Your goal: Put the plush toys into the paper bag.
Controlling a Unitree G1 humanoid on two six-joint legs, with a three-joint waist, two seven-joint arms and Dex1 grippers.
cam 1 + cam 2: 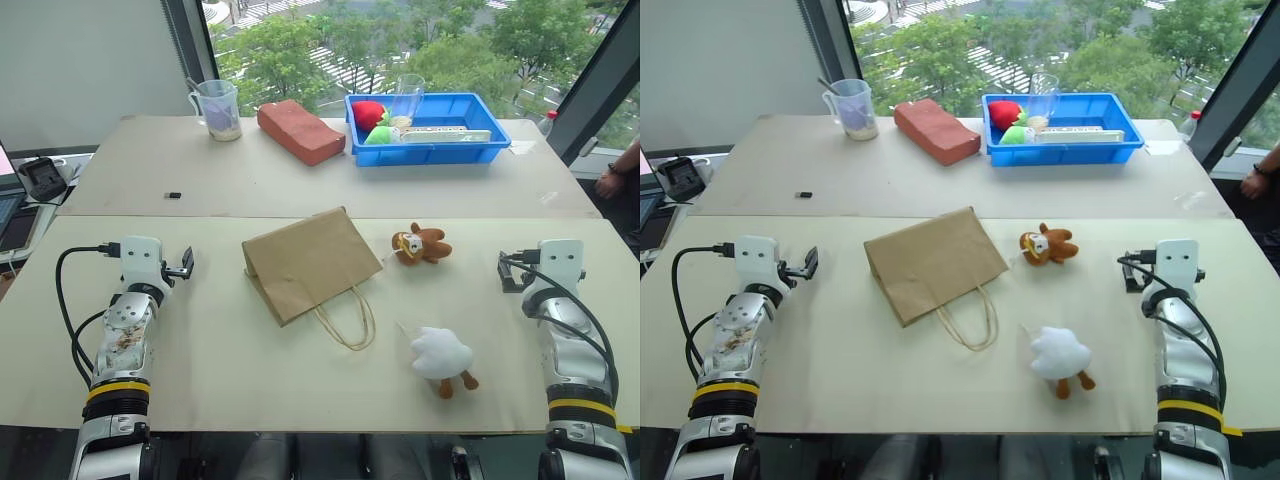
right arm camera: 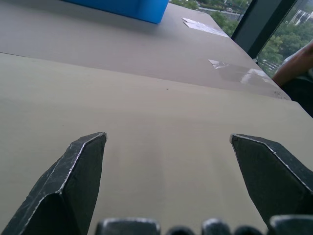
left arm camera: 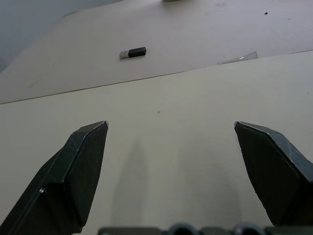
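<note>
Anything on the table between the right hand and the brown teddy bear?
No. In the left eye view only bare tabletop lies between the open right hand and the brown teddy bear; the white fluffy bird lies nearer the robot.

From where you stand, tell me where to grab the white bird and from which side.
Probably best to take the white bird around its fluffy round body, not its thin orange feet, which stick out toward you. It lies on the table with free space around it, nearer the right gripper, which is open and empty. Come down from above with that gripper, jaws spanning the body.
</note>
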